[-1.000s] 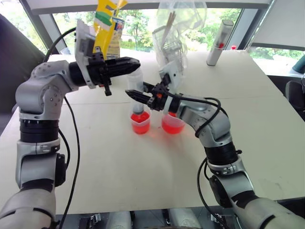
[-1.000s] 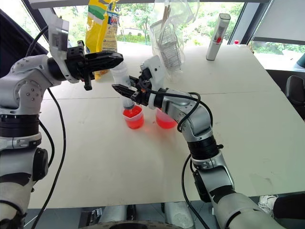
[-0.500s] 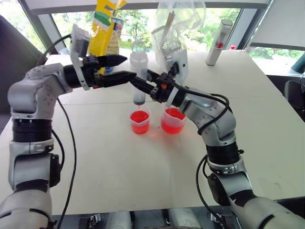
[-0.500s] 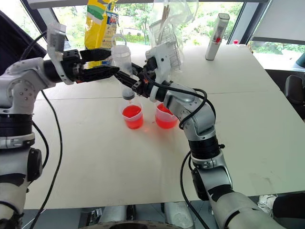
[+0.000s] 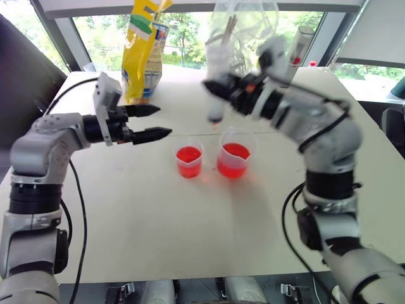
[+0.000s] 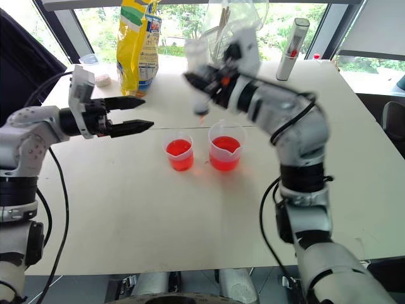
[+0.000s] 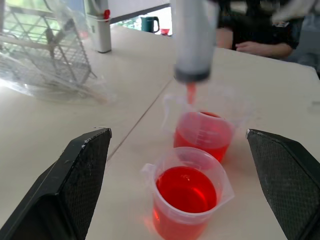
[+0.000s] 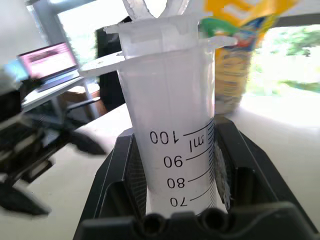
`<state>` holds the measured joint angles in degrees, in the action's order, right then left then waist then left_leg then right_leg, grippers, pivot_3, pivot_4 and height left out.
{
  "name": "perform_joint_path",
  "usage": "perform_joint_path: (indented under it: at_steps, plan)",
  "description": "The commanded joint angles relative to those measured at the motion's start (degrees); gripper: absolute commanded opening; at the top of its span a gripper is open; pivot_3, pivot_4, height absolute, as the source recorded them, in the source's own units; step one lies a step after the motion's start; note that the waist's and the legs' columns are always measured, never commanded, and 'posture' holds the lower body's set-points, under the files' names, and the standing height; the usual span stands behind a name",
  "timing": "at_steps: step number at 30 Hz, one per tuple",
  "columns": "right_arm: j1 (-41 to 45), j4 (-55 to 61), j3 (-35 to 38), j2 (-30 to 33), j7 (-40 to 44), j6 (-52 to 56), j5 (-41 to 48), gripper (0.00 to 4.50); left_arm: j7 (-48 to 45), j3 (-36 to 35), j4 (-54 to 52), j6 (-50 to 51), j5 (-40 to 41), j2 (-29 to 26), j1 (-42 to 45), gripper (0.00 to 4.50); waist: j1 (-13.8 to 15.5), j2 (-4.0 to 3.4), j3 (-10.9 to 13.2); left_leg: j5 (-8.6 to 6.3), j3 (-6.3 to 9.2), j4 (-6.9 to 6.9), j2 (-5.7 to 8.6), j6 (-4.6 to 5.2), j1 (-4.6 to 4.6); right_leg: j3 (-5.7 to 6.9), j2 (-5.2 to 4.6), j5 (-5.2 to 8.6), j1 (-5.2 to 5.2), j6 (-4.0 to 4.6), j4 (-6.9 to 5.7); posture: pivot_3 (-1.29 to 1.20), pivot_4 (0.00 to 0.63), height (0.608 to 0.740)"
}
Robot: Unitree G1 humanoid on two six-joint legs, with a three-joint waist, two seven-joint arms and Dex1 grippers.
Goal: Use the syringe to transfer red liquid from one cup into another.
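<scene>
A: Where's the syringe (image 5: 216,95) now?
B: Clamped upright in the right gripper (image 5: 229,87), lifted out of the smaller cup (image 5: 188,159) to above the larger cup (image 5: 233,159).
A: And the left gripper (image 5: 156,121)?
B: Released, jaws spread, pulled back beside the cups.

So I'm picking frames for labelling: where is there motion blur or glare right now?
Left eye view: the right gripper and the syringe it clamps are smeared by motion; the windows behind are blown out. Left wrist view: the syringe is soft, but the smaller cup looks crisp. Right wrist view: the syringe's printed marks are sharp, the background blurred and bright.
</scene>
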<state>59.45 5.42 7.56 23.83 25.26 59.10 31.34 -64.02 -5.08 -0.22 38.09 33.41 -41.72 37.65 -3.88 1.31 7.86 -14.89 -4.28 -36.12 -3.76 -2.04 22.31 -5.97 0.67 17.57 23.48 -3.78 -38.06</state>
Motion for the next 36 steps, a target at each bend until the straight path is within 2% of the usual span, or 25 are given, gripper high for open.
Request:
perform_joint_path:
  at_steps: [1,4,7,12,22,28,29,30,33,34,36]
  plan:
    - [6.4,-5.8,3.5,7.6,-1.9,11.1,-0.3,1.4,0.2,-0.3,-4.0,-1.0,0.8,0.1,-1.2,4.43,0.0,0.01,0.0,0.0,0.0,0.03,-0.01,0.0,0.0,0.01,0.02,0.01,0.0,0.01,0.02,0.0,0.15,0.739]
    - [9.0,-11.5,-0.1,14.0,-1.2,19.6,-2.0,1.4,0.9,-0.5,-5.7,-0.6,1.4,0.8,-2.5,4.43,-0.1,0.02,0.0,-0.01,-0.03,0.12,-0.02,0.01,-0.01,-0.01,0.03,0.02,0.01,0.03,0.08,0.0,0.15,0.739]
    - [8.0,-16.0,-3.4,16.8,-1.5,25.1,-3.8,1.4,1.3,-0.4,-6.9,-0.5,1.9,1.3,-3.4,4.43,-0.4,-0.03,0.0,-0.03,-0.11,0.14,-0.01,0.05,-0.07,-0.15,0.07,0.01,0.02,0.03,0.1,0.0,0.15,0.739]
    - [3.0,-20.9,-6.4,16.0,-0.4,29.8,-4.5,1.4,2.2,-0.2,-8.2,-0.2,2.0,2.0,-4.2,4.43,-0.1,-0.02,0.0,-0.03,-0.08,0.11,-0.02,0.05,-0.04,-0.18,0.34,0.01,0.03,0.02,0.1,0.0,0.15,0.739]
    - [0.1,-39.2,-12.8,11.6,1.0,20.1,-11.8,1.4,4.0,-0.1,-11.5,1.9,3.2,1.7,-4.9,4.43,-0.2,-0.03,0.0,-0.03,-0.09,0.08,-0.02,0.05,-0.01,-0.18,0.39,0.01,0.04,0.01,0.1,0.0,0.15,0.739]
    - [-0.1,-44.4,-14.0,10.0,2.4,16.1,-14.9,1.4,4.3,0.7,-12.9,2.4,3.0,1.5,-5.6,4.43,-0.1,0.06,0.0,-0.03,-0.08,0.06,-0.03,0.05,-0.14,-0.15,0.44,0.01,-0.15,0.01,0.11,0.0,0.15,0.739]
    - [0.0,-44.4,-13.8,9.9,2.6,16.1,-15.0,2.42,4.3,0.7,-13.0,2.5,3.0,1.4,-5.6,4.5,-0.1,0.06,0.0,-0.03,-0.08,0.04,-0.03,0.04,-0.14,-0.12,0.44,0.01,-0.18,0.01,0.11,0.0,0.15,0.739]
    - [0.1,-44.4,-13.7,9.8,2.8,16.1,-15.1,2.73,4.2,0.8,-13.1,2.6,3.0,1.3,-5.6,4.5,0.0,0.05,0.0,-0.03,-0.07,0.02,-0.03,0.04,-0.14,-0.11,0.44,0.01,-0.19,0.01,0.11,0.0,0.15,0.739]
    - [0.1,-41.2,-13.0,10.5,3.5,17.7,-14.9,4.21,4.0,0.8,-12.9,2.8,3.1,1.0,-5.5,4.5,-0.1,0.06,0.0,-0.03,-0.07,0.0,-0.02,0.04,-0.13,-0.13,0.42,0.01,-0.18,0.01,0.11,0.0,0.15,0.739]
    - [-0.1,-39.5,-12.8,11.1,3.7,18.4,-14.9,4.44,3.9,0.9,-12.8,2.8,3.1,1.0,-5.4,4.5,-0.1,0.05,0.0,-0.03,-0.06,0.01,-0.02,0.04,-0.13,-0.13,0.42,0.0,-0.17,0.0,0.11,0.0,0.15,0.739]
    - [-0.9,-34.3,-12.4,12.5,4.1,20.6,-14.2,4.44,3.7,0.9,-12.9,2.8,3.2,0.7,-5.5,4.5,0.0,0.03,0.0,-0.03,-0.05,0.02,-0.02,0.04,-0.11,-0.13,0.41,0.0,-0.15,0.0,0.11,0.0,0.15,0.739]
